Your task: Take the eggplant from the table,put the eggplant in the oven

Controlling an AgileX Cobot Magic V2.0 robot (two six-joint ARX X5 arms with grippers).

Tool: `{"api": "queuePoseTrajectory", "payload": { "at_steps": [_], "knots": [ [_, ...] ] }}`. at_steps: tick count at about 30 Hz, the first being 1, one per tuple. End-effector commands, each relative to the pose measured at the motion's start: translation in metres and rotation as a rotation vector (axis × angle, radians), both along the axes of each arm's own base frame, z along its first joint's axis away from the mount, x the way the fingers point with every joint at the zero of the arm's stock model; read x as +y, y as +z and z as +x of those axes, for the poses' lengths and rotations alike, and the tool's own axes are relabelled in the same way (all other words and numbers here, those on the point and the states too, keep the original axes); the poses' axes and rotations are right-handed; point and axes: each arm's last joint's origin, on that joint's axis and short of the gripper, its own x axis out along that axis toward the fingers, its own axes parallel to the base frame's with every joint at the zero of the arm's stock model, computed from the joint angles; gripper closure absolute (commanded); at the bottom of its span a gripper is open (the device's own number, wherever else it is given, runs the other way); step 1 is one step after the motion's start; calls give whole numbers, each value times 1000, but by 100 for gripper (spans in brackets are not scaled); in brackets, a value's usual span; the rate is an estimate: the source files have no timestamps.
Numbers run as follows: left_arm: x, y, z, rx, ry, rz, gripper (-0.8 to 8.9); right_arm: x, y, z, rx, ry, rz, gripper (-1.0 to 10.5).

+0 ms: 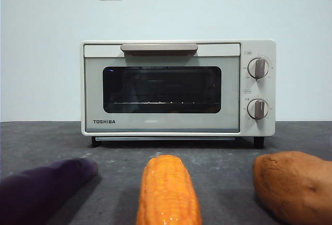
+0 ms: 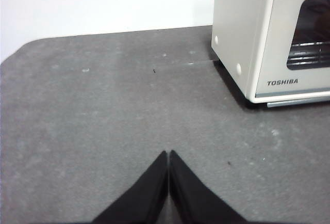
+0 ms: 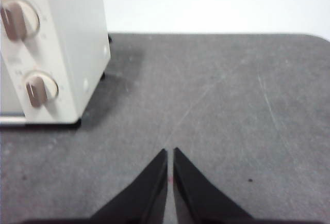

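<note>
Purple eggplant (image 1: 44, 187) lies at the near left of the table (image 1: 223, 155), with a corn cob (image 1: 167, 191) in the middle and a sweet potato (image 1: 295, 186) at the right; all three rest in front of the oven (image 1: 178, 87), whose door is closed. No arm appears in the front view. Left gripper (image 2: 168, 154) hovers over bare table with its jaws pressed together and holding nothing; the oven's side stands ahead of it and off to one side. Right gripper (image 3: 169, 152) is likewise closed and empty, with the oven's knobs (image 3: 19, 18) ahead and to the other side. Judged from this, the task has not begun: the eggplant is untouched and well apart from both grippers. The next move probably calls for opening the oven door and for one gripper, likely the left, to spread its jaws and reach the eggplant. Only the front view shows the vegetables; only the wrist views show the grippers.
</note>
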Motion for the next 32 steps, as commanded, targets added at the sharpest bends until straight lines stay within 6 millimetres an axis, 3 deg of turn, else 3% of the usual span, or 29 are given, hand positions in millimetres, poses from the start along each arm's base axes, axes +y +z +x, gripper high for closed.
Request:
{"api": "queuePoseTrajectory", "payload": {
  "at_steps": [1,6,16,24,32],
  "knots": [
    [0,-5,1,35,30,-190,807,0,1,0,-23,-4,65,944],
    [0,-5,1,59,74,-463,808,0,6,0,-46,-17,223,944],
    [0,10,-2,41,78,-563,807,2,23,-6,-26,24,291,944],
    [-1,44,-1,84,68,-534,808,2,70,-12,35,9,297,944],
    [-2,79,16,180,4,-482,808,3,124,-2,102,45,235,944]
  ]
}}
